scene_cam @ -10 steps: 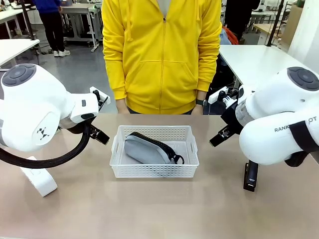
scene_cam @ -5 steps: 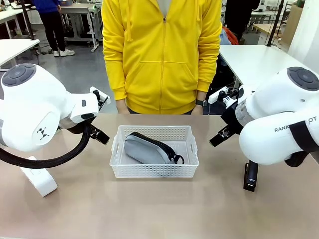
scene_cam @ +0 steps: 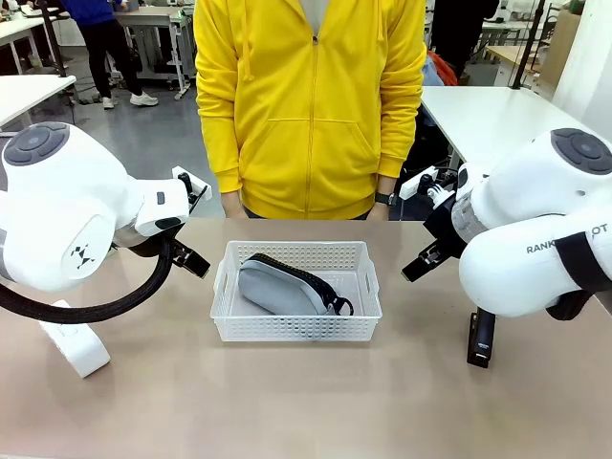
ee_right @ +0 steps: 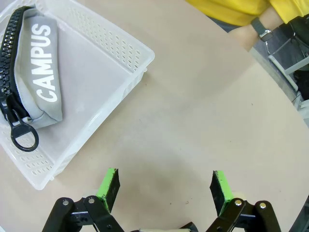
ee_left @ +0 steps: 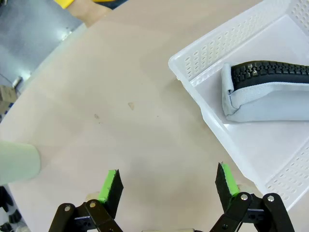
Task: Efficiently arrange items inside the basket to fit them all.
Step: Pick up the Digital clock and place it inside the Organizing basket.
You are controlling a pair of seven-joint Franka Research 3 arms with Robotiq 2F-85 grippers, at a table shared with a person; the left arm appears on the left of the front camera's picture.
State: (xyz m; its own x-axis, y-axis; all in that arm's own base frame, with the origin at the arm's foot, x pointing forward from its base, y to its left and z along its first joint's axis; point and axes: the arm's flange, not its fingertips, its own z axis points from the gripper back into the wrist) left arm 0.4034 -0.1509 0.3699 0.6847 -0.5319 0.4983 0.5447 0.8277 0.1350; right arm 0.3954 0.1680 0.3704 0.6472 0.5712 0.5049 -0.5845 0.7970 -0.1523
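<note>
The white perforated basket (scene_cam: 296, 330) sits mid-table with a grey zip pouch (scene_cam: 282, 287) lying in it, black zipper and ring pull toward the right. A black stapler (scene_cam: 480, 338) stands on the table under my right arm. A pale green cup (ee_left: 17, 162) lies at the left edge of the left wrist view. My left gripper (ee_left: 168, 183) hangs open over bare table beside the basket's corner (ee_left: 193, 60), with the pouch's end (ee_left: 270, 99) showing. My right gripper (ee_right: 164, 186) is open over bare table, beside the basket (ee_right: 128, 53) and pouch (ee_right: 46, 82).
A person in a yellow hoodie (scene_cam: 311, 105) stands at the far edge, a watch-wearing wrist (ee_right: 263, 26) near the table. A white boxy shape (scene_cam: 75, 344) lies under my left arm at the near left. Open table lies in front of the basket.
</note>
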